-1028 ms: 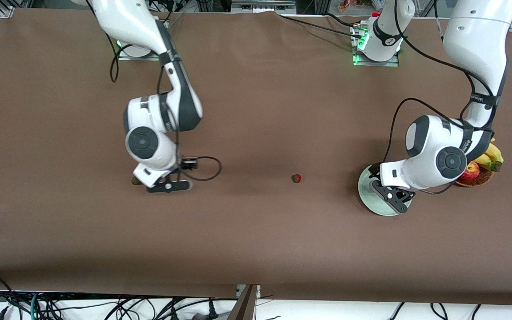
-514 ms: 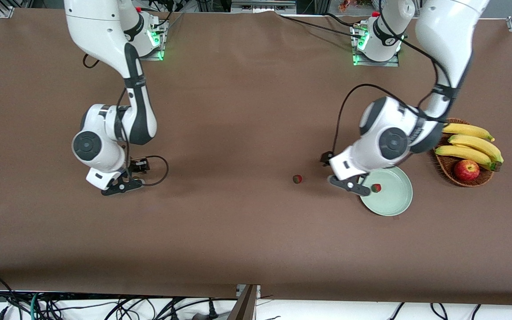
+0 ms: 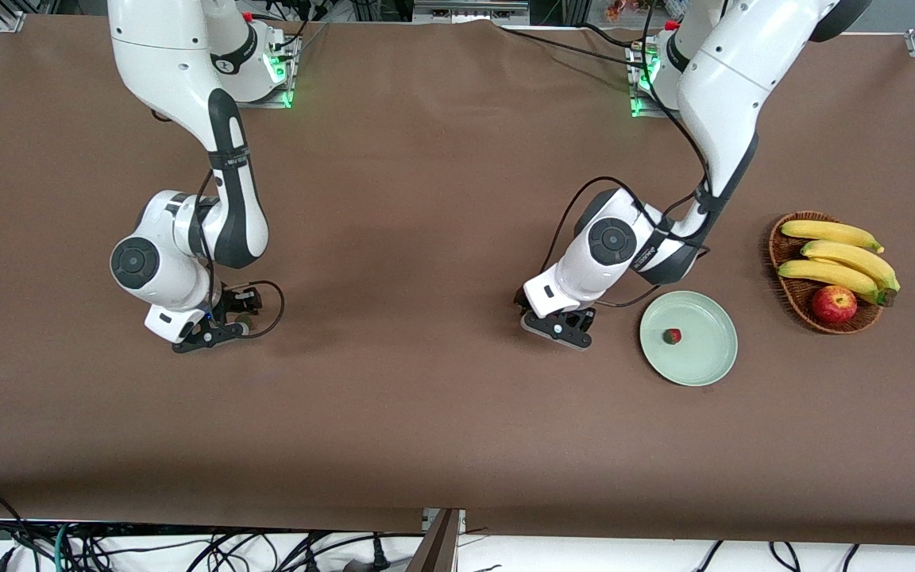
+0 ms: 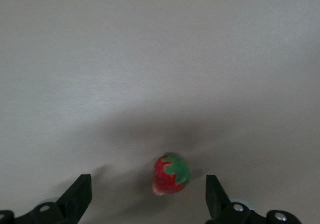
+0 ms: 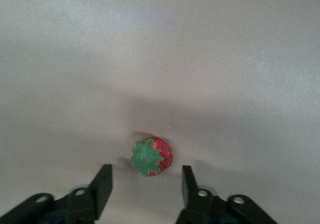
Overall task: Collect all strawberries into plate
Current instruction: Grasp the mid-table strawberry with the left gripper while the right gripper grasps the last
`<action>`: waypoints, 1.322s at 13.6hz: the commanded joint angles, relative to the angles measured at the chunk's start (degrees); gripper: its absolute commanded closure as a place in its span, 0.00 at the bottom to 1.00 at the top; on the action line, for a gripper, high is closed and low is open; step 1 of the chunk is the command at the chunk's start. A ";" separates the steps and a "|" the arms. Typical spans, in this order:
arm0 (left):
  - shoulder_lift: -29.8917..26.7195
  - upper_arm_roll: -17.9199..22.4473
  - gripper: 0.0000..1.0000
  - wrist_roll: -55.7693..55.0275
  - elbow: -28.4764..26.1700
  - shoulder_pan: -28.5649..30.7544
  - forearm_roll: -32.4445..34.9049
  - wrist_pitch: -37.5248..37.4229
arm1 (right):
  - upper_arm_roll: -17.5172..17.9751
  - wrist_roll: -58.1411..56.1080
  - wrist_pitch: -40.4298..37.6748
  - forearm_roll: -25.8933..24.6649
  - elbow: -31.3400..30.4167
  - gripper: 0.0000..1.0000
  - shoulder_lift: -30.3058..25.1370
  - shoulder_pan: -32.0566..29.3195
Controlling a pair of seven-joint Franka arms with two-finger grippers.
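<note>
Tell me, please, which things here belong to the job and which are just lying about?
Job: plate; strawberry on it; strawberry under the open left gripper; strawberry under the open right gripper.
Lying about: basket, bananas, apple.

Both arms have glossy white shells with dark grey bands at the joints and round dark grey caps on the wrists, thin black cables looping along them, green lights at the bases in the upper frame, and black grippers, left gripper and right gripper.
</note>
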 commanded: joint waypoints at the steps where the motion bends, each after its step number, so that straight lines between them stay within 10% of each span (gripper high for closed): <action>1: 1.36 0.71 0.21 -0.37 0.89 -1.14 1.50 2.90 | 0.86 -2.23 1.46 2.68 0.71 0.68 0.97 -0.28; 3: 1.28 0.71 0.84 -0.28 0.89 -1.05 1.50 2.82 | 1.47 -2.23 1.46 2.68 1.16 0.85 1.32 -1.16; 5: 0.84 0.62 0.99 -0.01 0.54 -0.53 1.58 2.56 | 1.65 -1.80 0.93 2.68 2.38 0.95 1.15 -1.16; 11: -6.36 0.71 1.00 5.14 3.35 2.45 1.58 -18.68 | 1.83 10.56 -14.79 2.51 18.27 0.95 1.85 -0.37; 18: -8.30 0.53 1.00 44.50 3.53 17.91 1.58 -22.93 | 19.56 49.82 -13.23 2.51 36.38 0.95 9.40 -0.20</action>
